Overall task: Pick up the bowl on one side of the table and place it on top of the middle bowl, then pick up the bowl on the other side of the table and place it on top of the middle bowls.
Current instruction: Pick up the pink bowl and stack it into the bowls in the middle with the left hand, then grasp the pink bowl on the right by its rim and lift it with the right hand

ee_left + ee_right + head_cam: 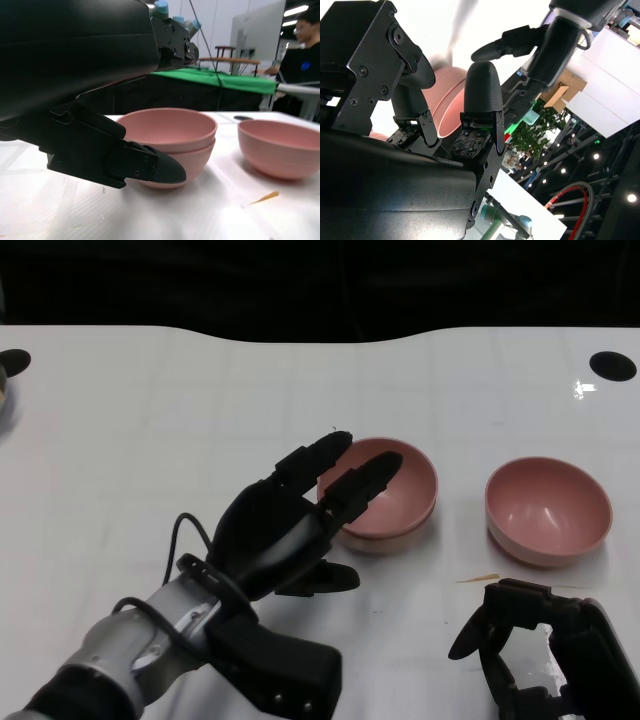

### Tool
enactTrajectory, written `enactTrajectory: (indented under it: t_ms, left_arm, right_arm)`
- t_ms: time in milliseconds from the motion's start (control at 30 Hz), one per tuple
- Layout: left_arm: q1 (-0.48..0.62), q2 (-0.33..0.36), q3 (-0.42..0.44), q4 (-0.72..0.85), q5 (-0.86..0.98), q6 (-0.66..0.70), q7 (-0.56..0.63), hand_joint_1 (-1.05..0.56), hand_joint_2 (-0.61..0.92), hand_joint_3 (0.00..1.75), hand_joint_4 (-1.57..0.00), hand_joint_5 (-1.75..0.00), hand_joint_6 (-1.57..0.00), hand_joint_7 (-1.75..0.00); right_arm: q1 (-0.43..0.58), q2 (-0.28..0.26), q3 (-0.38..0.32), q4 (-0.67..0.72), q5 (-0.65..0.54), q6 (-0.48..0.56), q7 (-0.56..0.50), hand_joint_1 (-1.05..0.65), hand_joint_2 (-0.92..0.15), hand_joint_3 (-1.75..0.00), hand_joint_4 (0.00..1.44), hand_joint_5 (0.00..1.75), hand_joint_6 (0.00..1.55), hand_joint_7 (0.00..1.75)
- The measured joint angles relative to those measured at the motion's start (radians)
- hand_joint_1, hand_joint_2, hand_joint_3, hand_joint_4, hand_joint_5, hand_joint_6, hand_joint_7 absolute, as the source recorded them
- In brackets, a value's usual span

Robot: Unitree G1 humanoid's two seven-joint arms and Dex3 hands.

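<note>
Stack (385,502) mid-table, two bowls nested | left hand (285,530) empty, fingers spread over its near rim | side bowl (547,510) just beyond right hand (545,645), the nearer one, fingers apart, empty.

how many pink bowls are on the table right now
3. Two are nested as a stack in the middle, by the left hand; the stacking shows in all three views. The third bowl sits alone to the stack's right, ahead of the right hand.
</note>
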Motion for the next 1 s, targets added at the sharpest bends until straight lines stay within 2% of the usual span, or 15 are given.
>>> enactTrajectory:
  t_ms: [33,100,200,367,433,467,533,567,600,667,800,933,1000]
  left_arm:
    - [0.016,0.015,0.011,-0.014,-0.006,-0.021,0.022,-0.38,0.92,0.06,-0.17,-0.87,-0.42,-0.16]
    - [0.045,0.04,0.038,-0.034,-0.009,-0.059,0.066,-0.34,0.91,0.04,-0.23,-1.0,-0.48,-0.2]
    - [0.083,0.075,0.075,-0.056,-0.01,-0.107,0.135,-0.29,0.91,0.02,-0.29,-1.2,-0.5,-0.45]
    - [0.154,0.105,0.131,-0.089,-0.04,-0.202,0.22,-0.21,0.92,0.04,-0.48,-1.26,-0.57,-0.7]
    - [0.191,0.113,0.16,-0.117,-0.061,-0.241,0.227,-0.2,0.91,0.1,-0.57,-1.31,-0.59,-0.81]
    - [0.208,0.117,0.17,-0.13,-0.07,-0.253,0.227,-0.19,0.88,0.16,-0.62,-1.33,-0.62,-0.85]
    - [0.235,0.119,0.193,-0.147,-0.077,-0.271,0.231,-0.18,0.63,0.65,-0.66,-1.34,-0.64,-0.88]
    - [0.243,0.12,0.201,-0.151,-0.078,-0.275,0.232,-0.18,0.57,0.76,-0.67,-1.34,-0.64,-0.89]
    - [0.247,0.121,0.206,-0.153,-0.078,-0.278,0.232,-0.18,0.54,0.82,-0.67,-1.34,-0.64,-0.89]
    - [0.279,0.128,0.232,-0.164,-0.136,-0.342,0.223,-0.06,0.43,0.96,-0.74,-1.51,-0.75,-1.0]
    - [0.372,0.151,0.283,-0.171,-0.298,-0.505,0.149,0.0,0.31,1.2,-0.78,-1.52,-0.81,-1.02]
    - [0.401,0.149,0.322,-0.17,-0.331,-0.545,0.082,0.0,0.29,1.25,-0.78,-1.52,-0.82,-1.01]
    - [0.429,0.141,0.326,-0.195,-0.435,-0.546,0.013,0.0,0.32,1.37,-0.82,-1.57,-0.9,-1.15]
  right_arm:
    - [0.001,0.0,-0.001,0.0,0.0,0.0,0.0,0.23,-0.07,-1.67,0.89,1.58,0.92,1.23]
    - [0.0,0.0,0.0,0.0,0.0,0.0,0.0,0.23,-0.06,-1.67,0.88,1.58,0.92,1.24]
    - [-0.002,0.0,0.0,0.0,0.0,0.001,0.0,0.22,-0.06,-1.68,0.88,1.59,0.91,1.24]
    - [-0.002,0.0,0.001,0.001,0.001,0.001,0.0,0.2,-0.07,-1.68,0.87,1.59,0.91,1.25]
    - [-0.002,0.0,0.001,0.001,0.0,0.001,0.0,0.2,-0.07,-1.68,0.87,1.59,0.91,1.25]
    - [-0.002,0.0,0.001,0.0,0.0,0.001,0.0,0.2,-0.07,-1.67,0.87,1.59,0.91,1.25]
    - [-0.002,0.0,0.001,0.0,0.001,0.001,0.0,0.2,-0.07,-1.67,0.87,1.59,0.9,1.25]
    - [-0.002,0.0,0.001,0.0,0.001,0.001,0.0,0.2,-0.07,-1.67,0.87,1.59,0.9,1.25]
    - [-0.002,0.0,0.001,0.0,0.001,0.001,0.0,0.2,-0.07,-1.67,0.87,1.59,0.9,1.25]
    - [-0.002,0.001,0.003,-0.004,0.0,0.002,0.001,0.21,-0.07,-1.68,0.87,1.59,0.9,1.26]
    - [0.0,0.001,0.001,-0.007,0.001,0.001,-0.002,0.22,-0.07,-1.68,0.88,1.58,0.9,1.26]
    - [-0.006,0.002,0.002,-0.007,0.001,0.001,-0.002,0.22,-0.07,-1.68,0.88,1.58,0.9,1.25]
    - [-0.007,0.003,0.002,-0.007,0.001,0.001,-0.001,0.22,-0.08,-1.68,0.88,1.57,0.9,1.25]
